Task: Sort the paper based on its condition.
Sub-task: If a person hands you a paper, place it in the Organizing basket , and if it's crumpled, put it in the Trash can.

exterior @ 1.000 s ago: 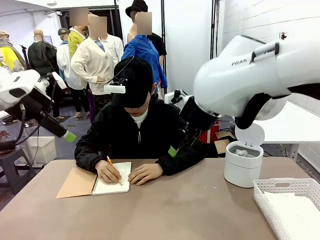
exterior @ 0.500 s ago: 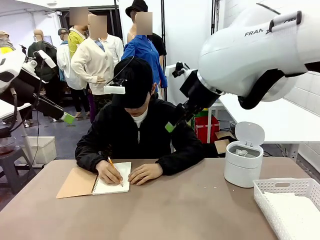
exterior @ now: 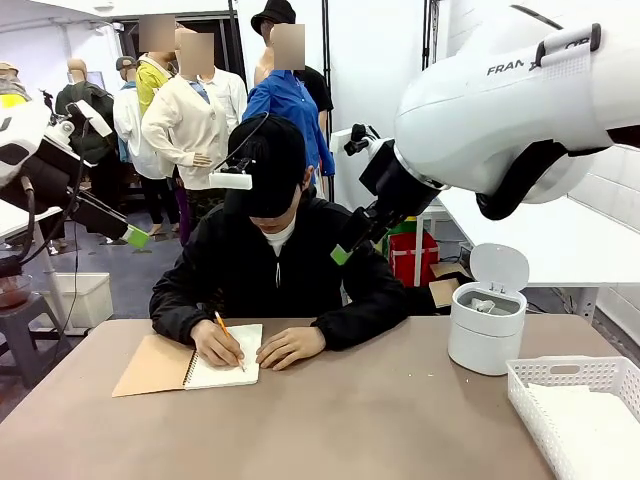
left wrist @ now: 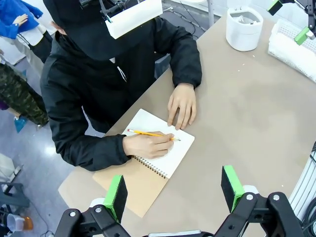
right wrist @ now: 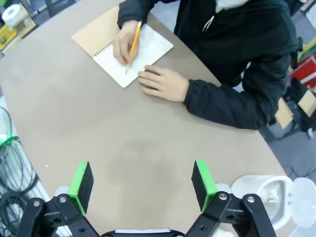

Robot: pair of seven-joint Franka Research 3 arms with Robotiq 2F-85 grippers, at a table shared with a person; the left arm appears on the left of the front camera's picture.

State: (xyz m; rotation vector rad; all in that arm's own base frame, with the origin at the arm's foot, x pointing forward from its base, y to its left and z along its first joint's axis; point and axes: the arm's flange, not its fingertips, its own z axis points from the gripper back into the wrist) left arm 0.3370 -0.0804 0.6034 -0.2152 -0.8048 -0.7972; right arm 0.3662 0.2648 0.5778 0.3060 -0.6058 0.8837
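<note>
A wrinkly white wad of paper [exterior: 485,303] lies inside the small white bin [exterior: 486,345], whose lid stands up. Flat white paper [exterior: 595,428] lies in the white basket [exterior: 560,372] at the near right. My left gripper [exterior: 135,238] hangs high off the table's left side; in its wrist view it [left wrist: 174,192] stands open and empty above the notebook. My right gripper [exterior: 343,253] is raised in front of the person's chest; in its own view it [right wrist: 142,178] is open and empty over bare table.
A person in black sits at the far side, writing with a pencil [exterior: 227,336] in a spiral notebook [exterior: 222,368] with a brown cover, the other hand [exterior: 290,347] flat beside it. Bin [left wrist: 244,29] and basket [left wrist: 292,48] stand at the table's right end.
Both arms have lifted away from the table: the right gripper rose and the left gripper rose too. Over the last half second they barely move.
</note>
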